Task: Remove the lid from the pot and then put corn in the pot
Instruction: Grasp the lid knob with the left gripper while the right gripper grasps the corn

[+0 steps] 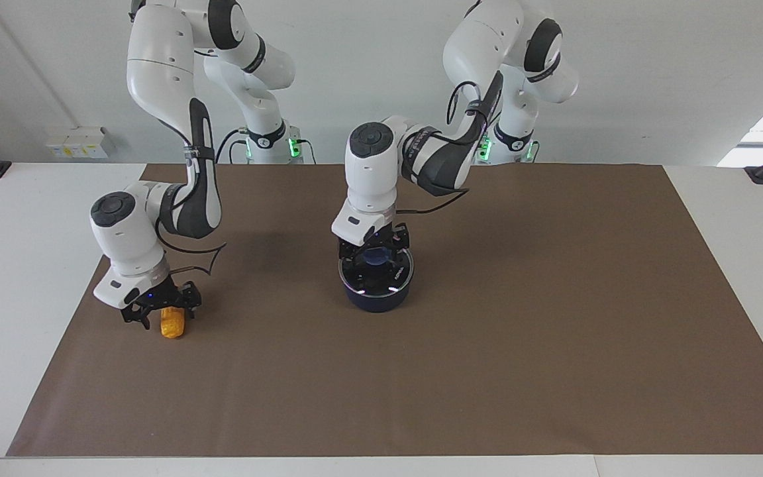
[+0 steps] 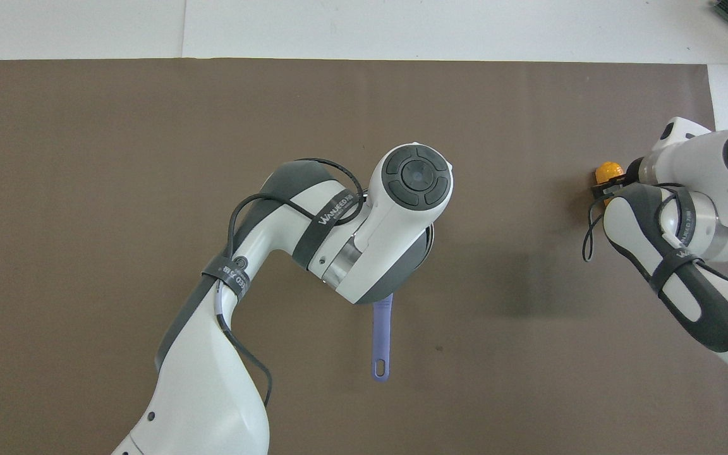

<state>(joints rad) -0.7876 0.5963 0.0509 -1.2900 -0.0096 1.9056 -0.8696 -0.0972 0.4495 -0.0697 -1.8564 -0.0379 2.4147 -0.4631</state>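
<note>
At frame centre I see my left gripper (image 1: pixel 376 255) down around the blue knob of the lid (image 1: pixel 377 273) on the pot (image 1: pixel 377 295), while at lower left my right gripper (image 1: pixel 163 311) straddles the corn (image 1: pixel 173 323); how tightly either grips I cannot tell.

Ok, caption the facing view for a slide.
Left claw down at the lid on the pot; right claw at the corn on the brown mat.

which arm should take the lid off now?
Left. The left gripper is already down on the lid, around its blue knob, with the lid still on the pot. The right gripper is down at the corn, toward the right arm's end of the table.
</note>
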